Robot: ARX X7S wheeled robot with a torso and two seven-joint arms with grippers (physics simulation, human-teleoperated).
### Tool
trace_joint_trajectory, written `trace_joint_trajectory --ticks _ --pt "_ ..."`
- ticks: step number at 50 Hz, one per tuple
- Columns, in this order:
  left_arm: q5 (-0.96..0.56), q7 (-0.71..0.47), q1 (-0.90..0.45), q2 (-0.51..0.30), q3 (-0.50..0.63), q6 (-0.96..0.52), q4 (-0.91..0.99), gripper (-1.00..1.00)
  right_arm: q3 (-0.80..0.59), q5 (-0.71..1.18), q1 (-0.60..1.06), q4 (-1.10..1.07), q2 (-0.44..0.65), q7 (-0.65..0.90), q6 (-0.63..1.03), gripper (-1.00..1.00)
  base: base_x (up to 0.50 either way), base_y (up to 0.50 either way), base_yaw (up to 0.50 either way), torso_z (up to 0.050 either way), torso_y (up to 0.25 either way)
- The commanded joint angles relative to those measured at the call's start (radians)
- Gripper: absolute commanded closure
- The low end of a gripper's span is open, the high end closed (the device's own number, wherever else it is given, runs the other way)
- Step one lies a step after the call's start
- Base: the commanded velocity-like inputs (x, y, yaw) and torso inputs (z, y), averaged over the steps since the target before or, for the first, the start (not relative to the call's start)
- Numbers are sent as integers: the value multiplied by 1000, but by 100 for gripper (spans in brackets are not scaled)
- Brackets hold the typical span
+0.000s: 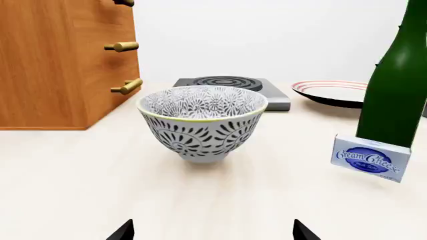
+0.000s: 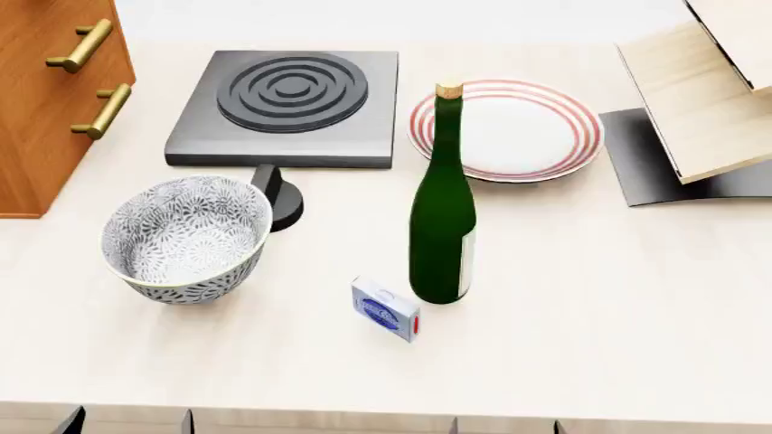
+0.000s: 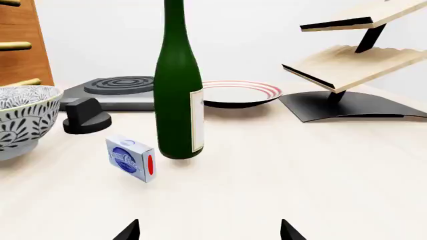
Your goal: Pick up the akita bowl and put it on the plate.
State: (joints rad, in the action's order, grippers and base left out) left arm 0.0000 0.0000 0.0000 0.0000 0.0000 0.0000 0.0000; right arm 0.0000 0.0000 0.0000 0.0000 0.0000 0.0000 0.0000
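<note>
Akita bowl [image 2: 184, 238]: near left on bench [image 2: 603, 298], upright, untouched; plate [image 2: 507, 128] far right beyond bottle [image 2: 442, 217]. Likely stiff, slippery, breakable ceramic; grip at rim. Both jaws spread, empty.

Only legible text: "Cream Cheese" in white script on the blue oval of the small cream cheese box [image 1: 371, 161], with a smaller line beneath it too fine to read; the label on the green bottle [image 3: 177, 90] shows no readable print.
</note>
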Motion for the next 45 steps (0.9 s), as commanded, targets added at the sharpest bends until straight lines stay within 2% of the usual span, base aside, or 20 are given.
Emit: trace_joint_trajectory --ticks 1,13,22,32,45 --pt "-15 -16 2 -15 16 -5 7 -100 -25 23 -1 -7 23 0 5 -100 0 0 0 0 0" --pt "-2 -92 13 -48 60 42 76 -100 -62 -18 -19 -68 44 129 -41 -100 0 0 0 0 0" --pt "34 -141 39 -74 67 -33 349 -100 -73 -56 -43 -333 59 190 48 -100 0 0 0 0 0" --pt "43 -161 53 -94 76 -86 540 -100 -88 -56 -64 -497 73 218 97 -100 0 0 0 0 0" --pt "-8 -202 70 -116 18 -45 607 -100 -54 -10 -89 -588 99 246 99 -100 0 0 0 0 0"
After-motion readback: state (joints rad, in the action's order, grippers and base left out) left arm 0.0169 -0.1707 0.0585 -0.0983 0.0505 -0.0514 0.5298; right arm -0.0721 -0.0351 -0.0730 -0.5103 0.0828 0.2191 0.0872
